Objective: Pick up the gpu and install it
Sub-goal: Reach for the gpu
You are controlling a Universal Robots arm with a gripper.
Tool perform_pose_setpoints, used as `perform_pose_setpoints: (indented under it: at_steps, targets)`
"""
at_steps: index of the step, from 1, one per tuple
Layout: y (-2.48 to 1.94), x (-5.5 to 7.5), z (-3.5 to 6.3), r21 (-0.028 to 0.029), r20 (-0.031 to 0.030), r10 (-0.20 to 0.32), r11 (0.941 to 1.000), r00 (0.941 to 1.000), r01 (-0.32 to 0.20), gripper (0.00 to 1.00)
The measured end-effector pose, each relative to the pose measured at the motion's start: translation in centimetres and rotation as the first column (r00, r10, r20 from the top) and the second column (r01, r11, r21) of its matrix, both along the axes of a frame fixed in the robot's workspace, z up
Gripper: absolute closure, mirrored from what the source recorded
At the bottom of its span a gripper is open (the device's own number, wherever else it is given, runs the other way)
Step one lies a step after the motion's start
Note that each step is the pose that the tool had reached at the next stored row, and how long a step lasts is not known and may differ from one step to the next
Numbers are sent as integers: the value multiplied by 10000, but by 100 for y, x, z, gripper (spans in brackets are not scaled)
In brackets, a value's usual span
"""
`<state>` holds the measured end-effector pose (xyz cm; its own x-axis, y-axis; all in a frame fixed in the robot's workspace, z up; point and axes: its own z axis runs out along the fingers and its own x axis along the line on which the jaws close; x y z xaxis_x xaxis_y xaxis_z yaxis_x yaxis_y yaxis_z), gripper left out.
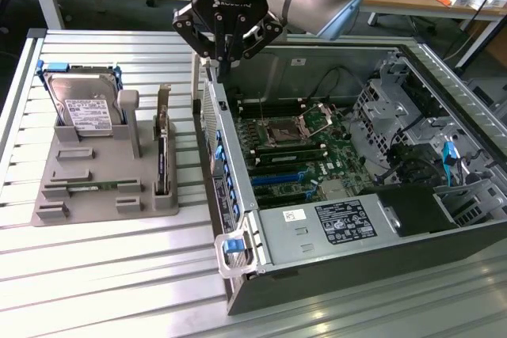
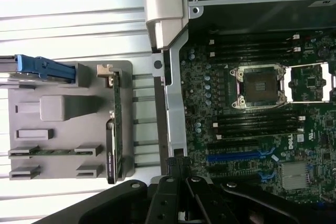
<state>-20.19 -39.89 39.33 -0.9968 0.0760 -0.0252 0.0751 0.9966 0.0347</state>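
The gpu [image 1: 162, 157] is a thin dark card with a silver bracket at its far end. It stands on edge in a slot of the grey holder [image 1: 101, 205]; the wrist view looks down on its edge [image 2: 116, 129]. My gripper [image 1: 224, 67] hangs above the open computer case's side wall, to the exterior view's right of the gpu and apart from it. Its fingertips [image 2: 178, 165] are together with nothing between them. The motherboard [image 1: 297, 152] lies bare inside the case, with blue card slots [image 2: 236, 156] showing.
A silver hard drive in a blue frame [image 1: 83, 108] stands at the back of the holder. A green memory stick [image 1: 91, 187] lies in its front slot. The case's drive cage and cables [image 1: 412, 136] fill the exterior view's right. A slatted metal table [image 1: 111, 275] carries everything.
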Motion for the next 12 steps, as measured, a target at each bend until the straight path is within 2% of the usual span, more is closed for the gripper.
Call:
perform_pose_setpoints:
  at_steps: [12]
  targets:
    - [0, -113, 0, -27, 0, 1, 10000, 10000, -1, 89]
